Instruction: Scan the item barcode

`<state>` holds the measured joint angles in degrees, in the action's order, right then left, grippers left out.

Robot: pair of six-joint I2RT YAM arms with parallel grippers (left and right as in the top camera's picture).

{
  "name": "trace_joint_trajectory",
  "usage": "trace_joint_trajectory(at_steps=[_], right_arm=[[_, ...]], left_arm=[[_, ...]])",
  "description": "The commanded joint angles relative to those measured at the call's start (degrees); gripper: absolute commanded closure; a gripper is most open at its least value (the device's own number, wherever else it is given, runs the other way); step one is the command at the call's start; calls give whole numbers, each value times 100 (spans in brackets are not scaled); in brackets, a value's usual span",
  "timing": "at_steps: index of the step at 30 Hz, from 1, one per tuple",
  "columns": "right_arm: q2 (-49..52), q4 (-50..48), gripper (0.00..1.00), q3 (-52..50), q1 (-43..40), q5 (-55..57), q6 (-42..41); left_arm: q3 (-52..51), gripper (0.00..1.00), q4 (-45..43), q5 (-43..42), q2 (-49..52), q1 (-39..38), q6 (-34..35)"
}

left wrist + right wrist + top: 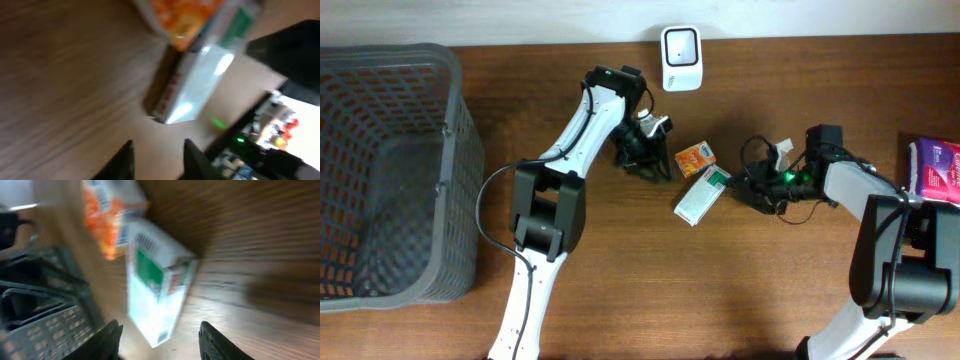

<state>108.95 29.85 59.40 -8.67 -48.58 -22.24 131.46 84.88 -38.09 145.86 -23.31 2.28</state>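
Note:
A white and green box [701,193] lies flat on the table, with a small orange box [695,156] touching its far end. A white barcode scanner [680,57] stands at the back edge. My right gripper [746,184] sits just right of the white box, jaws open. In the right wrist view the box [159,282] shows a barcode [145,242] on its far end, and its near end reaches between my open fingers [107,341] without touching them. My left gripper [655,165] hovers left of both boxes. Its jaws [160,162] are open over bare wood, short of the white box [189,82].
A large grey mesh basket [440,130] fills the left side of the table. A pink packet [935,168] lies at the right edge. Cables trail around my right arm [850,180]. The orange box [186,17] and my right arm [265,163] show blurred in the left wrist view.

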Motion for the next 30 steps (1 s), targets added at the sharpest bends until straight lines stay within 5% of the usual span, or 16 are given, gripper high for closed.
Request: trace_joint_trajectory(at_steps=[1, 3, 8, 12, 17, 23, 26, 29, 30], right_arm=[[17, -111, 41, 20, -33, 859, 68], [17, -295, 41, 20, -26, 1156, -426], [17, -1113, 42, 94, 470, 1484, 752], [17, -48, 42, 1134, 1309, 3442, 1801], [321, 52, 60, 1132, 1692, 3530, 2179], [129, 2459, 62, 1410, 1692, 3209, 1834], [101, 4461, 53, 2586, 1692, 3233, 1965], [105, 3963, 38, 2975, 1696, 3230, 3292], [133, 3591, 20, 2918, 1711, 3202, 3574]], left_arm=[[-7, 62, -2, 1182, 138, -354, 199], [-7, 64, -127, 2415, 157, -579, 1272], [-9, 66, -26, 2872, 157, -555, 1493], [-9, 56, 31, 2959, 157, -544, 1506], [-7, 56, 149, 2957, 157, -544, 1506], [-7, 56, 219, 2959, 157, -544, 1504], [-9, 55, 221, 2959, 157, -544, 1504], [-7, 55, 223, 2959, 157, -544, 1504], [-9, 55, 221, 2959, 157, -544, 1504]])
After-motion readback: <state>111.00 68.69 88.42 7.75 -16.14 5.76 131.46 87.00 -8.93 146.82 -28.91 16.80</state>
